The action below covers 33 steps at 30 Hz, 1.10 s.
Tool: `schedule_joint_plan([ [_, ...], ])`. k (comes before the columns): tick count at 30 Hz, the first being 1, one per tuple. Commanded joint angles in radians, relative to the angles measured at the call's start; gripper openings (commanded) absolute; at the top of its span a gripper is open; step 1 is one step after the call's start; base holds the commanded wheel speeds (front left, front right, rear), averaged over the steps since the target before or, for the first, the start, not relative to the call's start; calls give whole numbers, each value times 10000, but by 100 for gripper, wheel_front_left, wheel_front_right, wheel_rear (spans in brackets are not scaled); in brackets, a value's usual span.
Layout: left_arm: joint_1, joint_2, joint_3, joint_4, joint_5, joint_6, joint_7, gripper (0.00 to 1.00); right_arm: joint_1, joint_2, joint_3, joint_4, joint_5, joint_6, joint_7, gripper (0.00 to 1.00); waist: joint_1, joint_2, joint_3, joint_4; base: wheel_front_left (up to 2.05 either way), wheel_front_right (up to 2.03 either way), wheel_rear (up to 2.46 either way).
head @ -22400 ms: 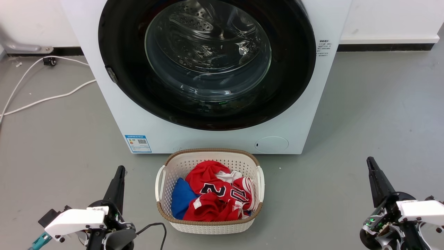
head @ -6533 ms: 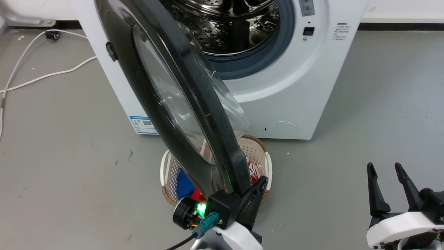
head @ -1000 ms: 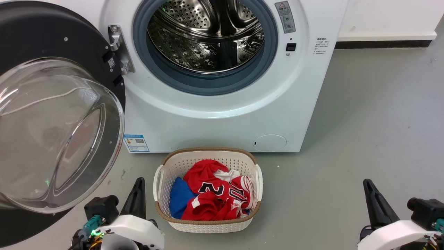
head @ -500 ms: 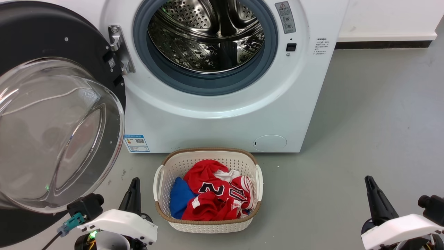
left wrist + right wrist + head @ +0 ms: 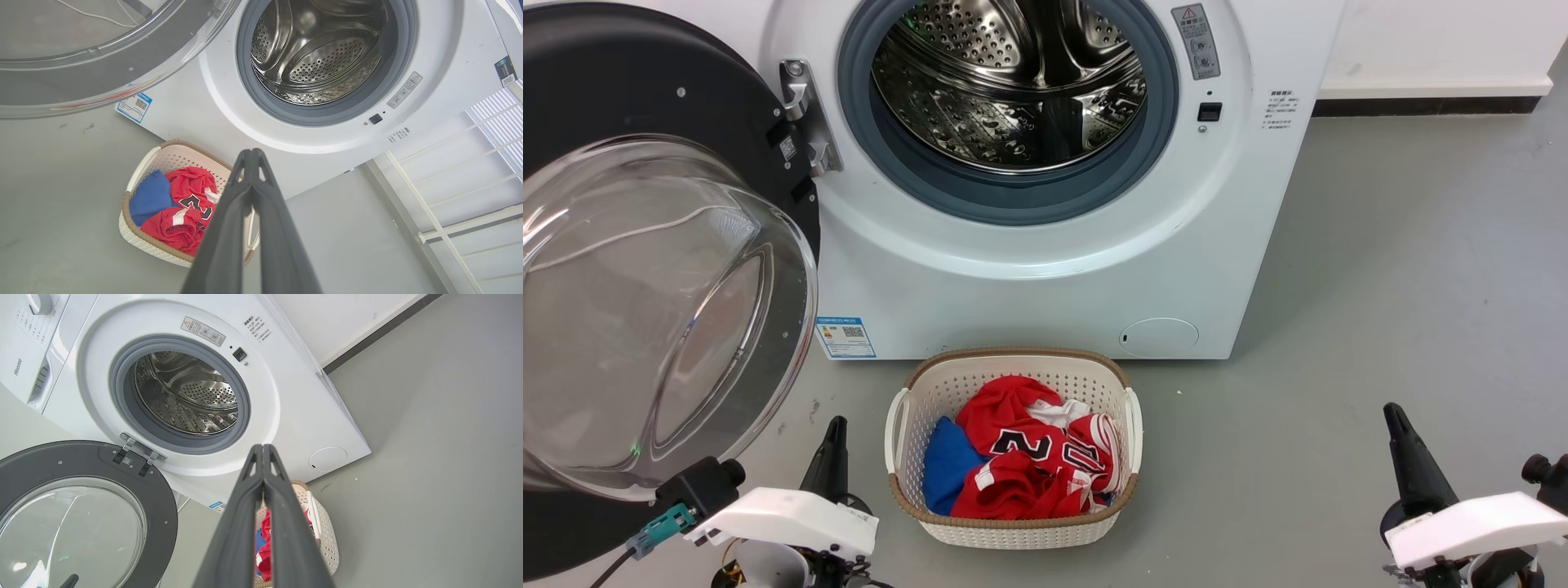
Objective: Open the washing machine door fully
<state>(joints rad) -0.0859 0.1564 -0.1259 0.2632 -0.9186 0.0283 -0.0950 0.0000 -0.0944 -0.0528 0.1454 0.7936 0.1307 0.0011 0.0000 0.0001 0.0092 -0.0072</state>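
The washing machine door is swung wide open to the left, its black rim and clear glass bowl facing me, held by a metal hinge. The same door fills the lower left of the right wrist view, and its glass edge crosses the top of the left wrist view. My left gripper sits low beside the door, shut and empty, touching nothing. My right gripper hovers at the lower right, shut and empty. Both wrist views show the fingertips pressed together.
The steel drum with its grey gasket stands open. A white laundry basket with red and blue clothes sits on the grey floor before the machine, between the arms. A white rack stands to the machine's right.
The door was shut, was pulled open by my left gripper, and now rests fully open. Over the last second both arms have turned, and the left gripper has drifted left.
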Motion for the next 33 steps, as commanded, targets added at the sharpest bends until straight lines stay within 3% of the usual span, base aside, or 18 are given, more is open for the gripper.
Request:
schedule_joint_plan([
  [1,-236,25,109,-140,-201,-60,54,0,-233,-2,-42,-61,270,1,36,0,0,-1,-1,1,0,0,0],
  [33,-275,-520,1256,-174,-3488,-832,1059,0,-700,224,-332,450,4129,1,582,0,0,-1,-25,29,0,0,0],
])
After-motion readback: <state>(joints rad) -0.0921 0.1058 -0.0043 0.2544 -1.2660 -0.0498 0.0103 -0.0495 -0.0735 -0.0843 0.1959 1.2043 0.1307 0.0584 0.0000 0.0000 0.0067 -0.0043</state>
